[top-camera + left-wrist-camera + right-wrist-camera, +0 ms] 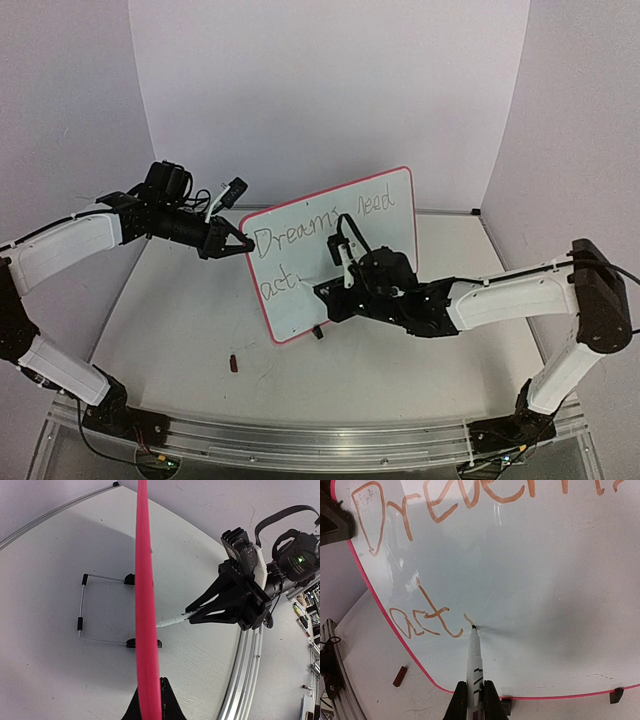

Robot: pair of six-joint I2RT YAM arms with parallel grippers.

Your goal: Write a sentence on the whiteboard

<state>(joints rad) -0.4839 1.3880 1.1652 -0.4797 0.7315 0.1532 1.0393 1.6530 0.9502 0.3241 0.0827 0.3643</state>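
Currently the sentence point(290, 242) is part-written: "Dreams need" fills the top line, "act" opens the second, and a fresh stroke is begun beside it. Further words are judged outstanding. The glossy white whiteboard point(390, 235) with thin red frame stands at mid-table. The left claw point(232, 240) is closed on its left edge. The right claw point(475, 695) is clamped round a slim white marker pen point(474, 655), tip touching the board. The white table point(170, 320) bears a small dark red piece point(234, 363); pale walls point(330, 90) enclose it.

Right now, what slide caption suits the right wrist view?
The right jaws hold the marker, its tip on the whiteboard just past "act" in the sentence.
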